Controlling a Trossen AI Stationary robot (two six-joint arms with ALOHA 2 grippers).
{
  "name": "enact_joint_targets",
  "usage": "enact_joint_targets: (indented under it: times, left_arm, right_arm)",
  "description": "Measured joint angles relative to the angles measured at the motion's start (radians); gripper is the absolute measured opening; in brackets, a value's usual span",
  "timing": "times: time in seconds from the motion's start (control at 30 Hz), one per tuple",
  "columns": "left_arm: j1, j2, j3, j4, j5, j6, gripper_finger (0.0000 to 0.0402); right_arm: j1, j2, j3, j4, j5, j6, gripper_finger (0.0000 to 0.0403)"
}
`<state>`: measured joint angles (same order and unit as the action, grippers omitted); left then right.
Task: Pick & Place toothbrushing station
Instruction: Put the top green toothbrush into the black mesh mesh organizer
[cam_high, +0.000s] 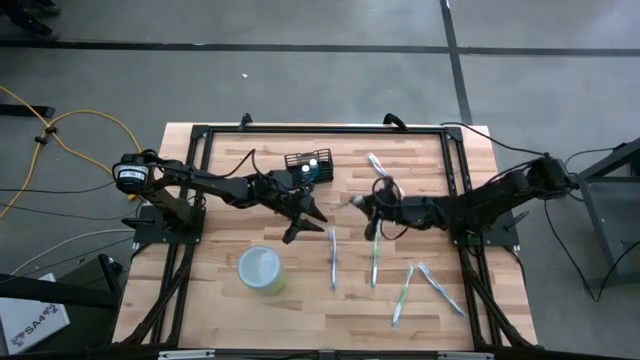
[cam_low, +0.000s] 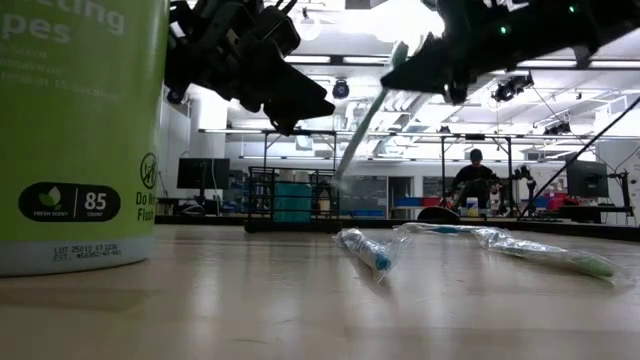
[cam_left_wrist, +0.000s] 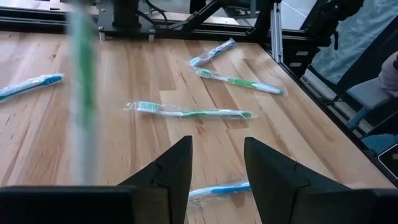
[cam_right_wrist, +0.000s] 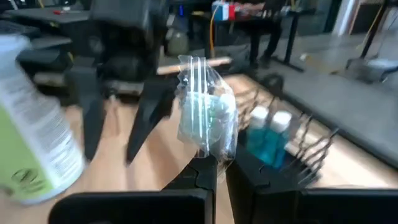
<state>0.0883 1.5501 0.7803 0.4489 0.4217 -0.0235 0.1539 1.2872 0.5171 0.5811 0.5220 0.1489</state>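
The black wire-mesh holder (cam_high: 307, 165) stands at the table's far middle with blue bottles in it; it also shows in the low view (cam_low: 290, 200) and the right wrist view (cam_right_wrist: 298, 146). My right gripper (cam_high: 362, 205) is shut on a wrapped green toothbrush (cam_low: 365, 125), above the table and just right of the holder. My left gripper (cam_high: 303, 222) is open and empty, a little nearer than the holder, above a wrapped blue toothbrush (cam_left_wrist: 217, 186). My right gripper pinches the wrapped toothbrush between its two fingers (cam_right_wrist: 208, 163), just behind the wrapped head end (cam_right_wrist: 205, 112), which sticks out past the fingertips. The fingers come level from the table's right. The toothbrush (cam_low: 350, 150) is lifted clear and slants down below the gripper.
A yellow-green tub of wipes with a pale lid (cam_high: 261, 270) stands near the front left of centre. Several wrapped toothbrushes lie on the wood, one by my left gripper (cam_high: 333, 258), others to the right (cam_high: 375, 255) (cam_high: 403, 295) (cam_high: 440, 288) and one far (cam_high: 378, 165). A person (cam_low: 475, 175) sits beyond the table.
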Motion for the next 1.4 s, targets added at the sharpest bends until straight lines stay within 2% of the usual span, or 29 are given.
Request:
enact_joint_targets:
  times: [0.23,0.33,0.43,0.6,0.67,0.93,1.17,1.4]
  left_arm:
    - [0.001,0.000,0.000,0.011,-0.007,0.003,0.0141]
    - [0.002,-0.003,0.000,0.022,-0.021,0.002,0.0141]
    - [0.011,-0.010,0.000,0.029,-0.035,0.002,0.0141]
    - [0.035,-0.011,0.000,0.032,-0.042,0.001,0.0141]
    - [0.043,-0.011,0.000,0.031,-0.069,0.001,0.0141]
    - [0.087,-0.033,0.000,0.026,-0.139,0.009,0.0141]
    - [0.137,-0.176,0.000,-0.092,-0.157,0.076,0.0141]
    - [0.182,-0.283,0.000,-0.210,-0.166,0.084,0.0141]
  right_arm:
    - [-0.145,-0.089,0.135,-0.303,-0.011,-0.078,0.0009]
    - [-0.204,-0.088,0.211,-0.384,-0.079,-0.123,0.0009]
    - [-0.250,-0.077,0.283,-0.401,-0.154,-0.162,0.0009]
    - [-0.312,-0.072,0.387,-0.482,-0.174,-0.209,0.0009]
    - [-0.344,-0.067,0.418,-0.490,-0.226,-0.217,0.0009]
    - [-0.460,0.002,0.466,-0.522,-0.381,-0.206,0.0008]
    - [-0.510,0.087,0.538,-0.523,-0.478,-0.206,0.0008]
    - [-0.510,0.126,0.556,-0.562,-0.476,-0.206,0.0008]
